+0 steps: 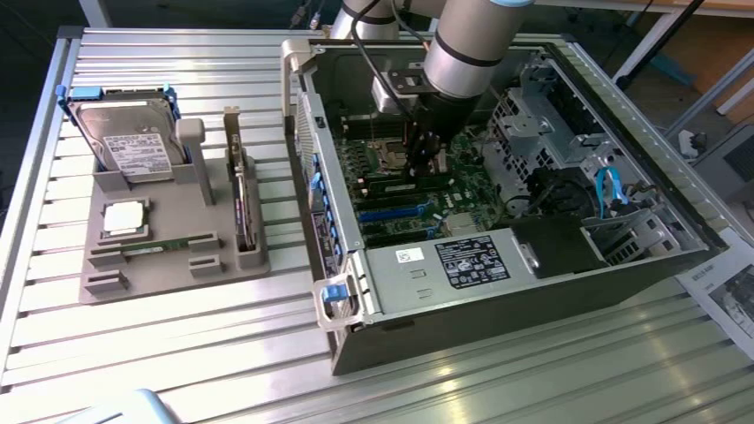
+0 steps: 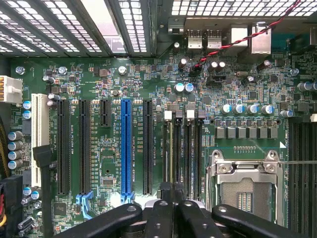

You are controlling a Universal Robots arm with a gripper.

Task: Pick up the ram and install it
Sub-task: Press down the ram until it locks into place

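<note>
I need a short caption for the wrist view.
Shut gripper above the motherboard, near the memory slots.

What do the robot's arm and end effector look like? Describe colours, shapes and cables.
The arm is a thick silver-grey cylinder with a darker band below it. A black cable runs down beside it. A pale grey box sits at the wrist. The end effector is black, with rounded, bolted links.
</note>
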